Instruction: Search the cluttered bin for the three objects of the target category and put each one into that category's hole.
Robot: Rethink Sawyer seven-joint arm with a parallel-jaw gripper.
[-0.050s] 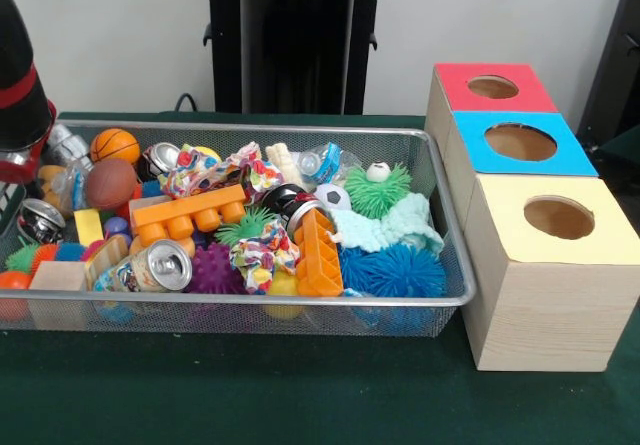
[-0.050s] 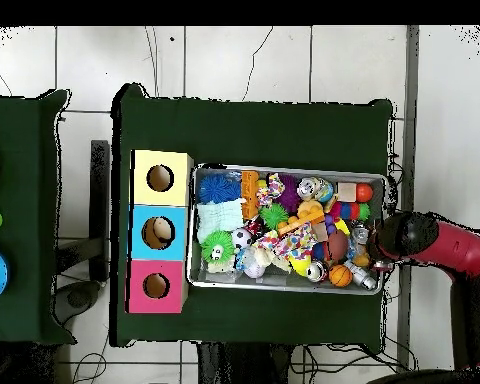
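Note:
A wire mesh bin point(image 1: 440, 180) holds a heap of toys. Drink cans lie at the front left point(image 1: 160, 265), the far left point(image 1: 40, 220) and the back point(image 1: 160, 158). An orange basketball point(image 1: 115, 145), a brown football point(image 1: 110, 183) and a small soccer ball point(image 1: 332, 197) sit among them. My red and black arm point(image 1: 18, 85) hangs over the bin's left end. In the overhead view its head point(image 2: 404, 235) covers that end of the bin point(image 2: 289, 284), and the gripper below it is hidden. Three wooden boxes have holes in red point(image 1: 493, 87), blue point(image 1: 520, 142) and yellow point(image 1: 558, 217) tops.
Also in the bin are orange building blocks point(image 1: 190, 215), blue point(image 1: 392, 270), green point(image 1: 378, 190) and purple point(image 1: 215, 268) spiky balls, a patterned scrunchie point(image 1: 262, 255) and a mint cloth point(image 1: 385, 227). The boxes stand in a row against the bin's side, on a green cloth point(image 1: 250, 385).

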